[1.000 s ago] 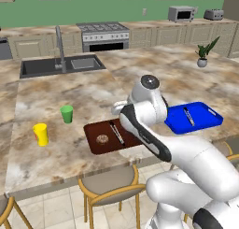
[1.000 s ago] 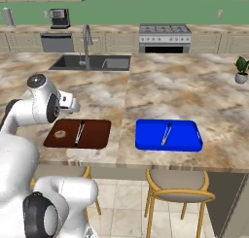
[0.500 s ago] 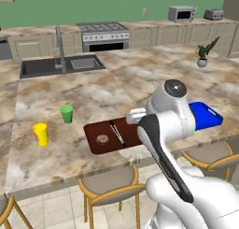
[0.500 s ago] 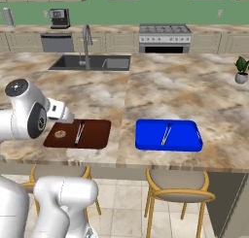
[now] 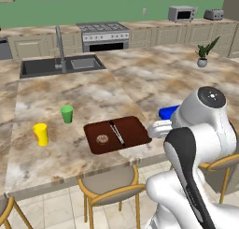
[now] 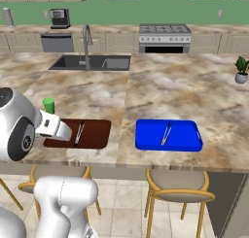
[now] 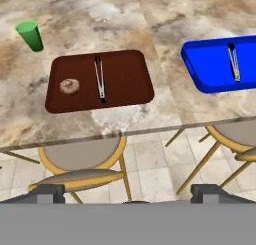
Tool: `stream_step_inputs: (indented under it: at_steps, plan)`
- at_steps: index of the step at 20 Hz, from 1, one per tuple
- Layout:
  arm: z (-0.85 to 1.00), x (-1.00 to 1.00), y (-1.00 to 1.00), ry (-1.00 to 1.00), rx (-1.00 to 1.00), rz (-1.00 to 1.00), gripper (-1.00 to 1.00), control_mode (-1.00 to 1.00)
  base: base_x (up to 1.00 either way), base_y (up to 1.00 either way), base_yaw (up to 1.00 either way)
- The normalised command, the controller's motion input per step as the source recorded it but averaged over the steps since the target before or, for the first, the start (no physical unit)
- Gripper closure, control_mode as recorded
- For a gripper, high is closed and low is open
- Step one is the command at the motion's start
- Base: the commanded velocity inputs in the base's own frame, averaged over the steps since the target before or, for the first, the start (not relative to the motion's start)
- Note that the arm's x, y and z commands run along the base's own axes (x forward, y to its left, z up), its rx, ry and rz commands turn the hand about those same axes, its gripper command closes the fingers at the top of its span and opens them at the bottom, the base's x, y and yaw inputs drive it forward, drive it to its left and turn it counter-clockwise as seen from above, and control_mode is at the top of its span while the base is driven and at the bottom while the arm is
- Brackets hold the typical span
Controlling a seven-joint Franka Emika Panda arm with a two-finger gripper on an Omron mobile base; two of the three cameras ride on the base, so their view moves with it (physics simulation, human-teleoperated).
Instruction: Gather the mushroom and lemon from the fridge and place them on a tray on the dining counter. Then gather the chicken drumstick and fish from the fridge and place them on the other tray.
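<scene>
Marbled dining counter (image 7: 125,19) carries our brown tray (image 7: 127,74) with a mushroom (image 7: 69,85), light, soft and bruisable, best pinched gently across its cap; our gripper (image 7: 127,194) hangs spread, empty.

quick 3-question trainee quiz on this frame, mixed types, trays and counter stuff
1. True or false: the brown tray already holds a round item and a pair of tongs.
2. Multiple choice: what lies on the blue tray? A) a lemon B) tongs C) a fish
3. Fill in: beside the green cup on the counter stands a ____ cup.

Key
1. True.
2. B; only tongs show on it.
3. Yellow.
</scene>
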Motion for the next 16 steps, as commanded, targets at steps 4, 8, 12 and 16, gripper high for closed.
stream_step_inputs:
  at_steps: [4, 8, 12, 16]
  plan:
    - [-0.01, -0.17, 0.00, 0.00, 0.00, 0.00, -1.00, -1.00, 0.00, 0.00, 0.00]
    - [0.00, 0.00, 0.00, 0.00, 0.00, 0.00, -1.00, -1.00, 0.00, 0.00, 0.00]
    - [0.00, -0.09, 0.00, -0.03, 0.00, 0.00, -1.00, 1.00, -0.23, -0.08, -0.08]
    - [0.00, 0.00, 0.00, 0.00, 0.00, 0.00, -1.00, 1.00, -0.47, -0.49, -0.41]
